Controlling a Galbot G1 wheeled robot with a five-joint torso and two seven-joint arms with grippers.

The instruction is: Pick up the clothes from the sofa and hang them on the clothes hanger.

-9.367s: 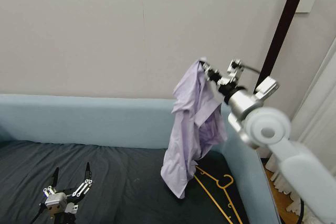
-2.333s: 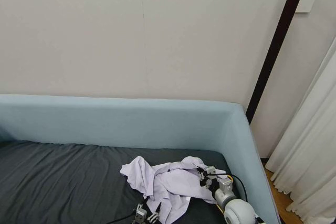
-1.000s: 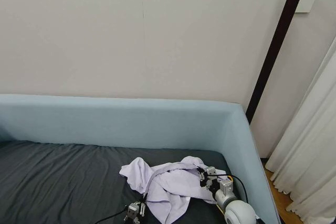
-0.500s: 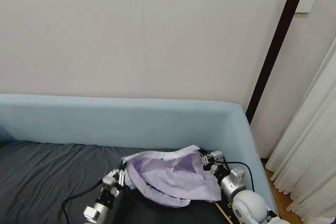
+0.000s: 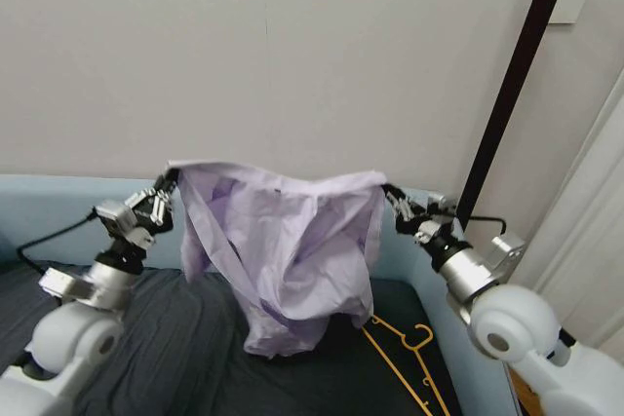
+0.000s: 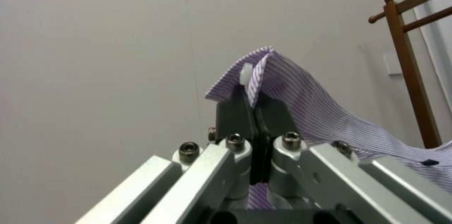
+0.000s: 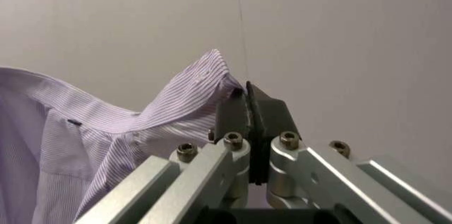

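Observation:
A lilac striped shirt [image 5: 288,250] hangs spread out in the air above the sofa, held up by both arms. My left gripper [image 5: 170,189] is shut on the shirt's upper left edge [image 6: 272,68]. At the upper right edge [image 7: 201,83], my right gripper [image 5: 388,197] is shut on the cloth too. The shirt's lower part droops toward the dark seat. A yellow clothes hanger [image 5: 405,348] lies flat on the seat below and to the right of the shirt.
The sofa has a pale blue back [image 5: 58,211] and right arm [image 5: 439,328] around a dark grey seat [image 5: 175,358]. A dark wooden rack post [image 5: 507,94] stands at the right against the wall, with white curtains [image 5: 590,231] beside it.
Both grippers have risen from the seat and moved apart, lifting the shirt off the sofa and stretching it out between them. The yellow hanger under it is uncovered.

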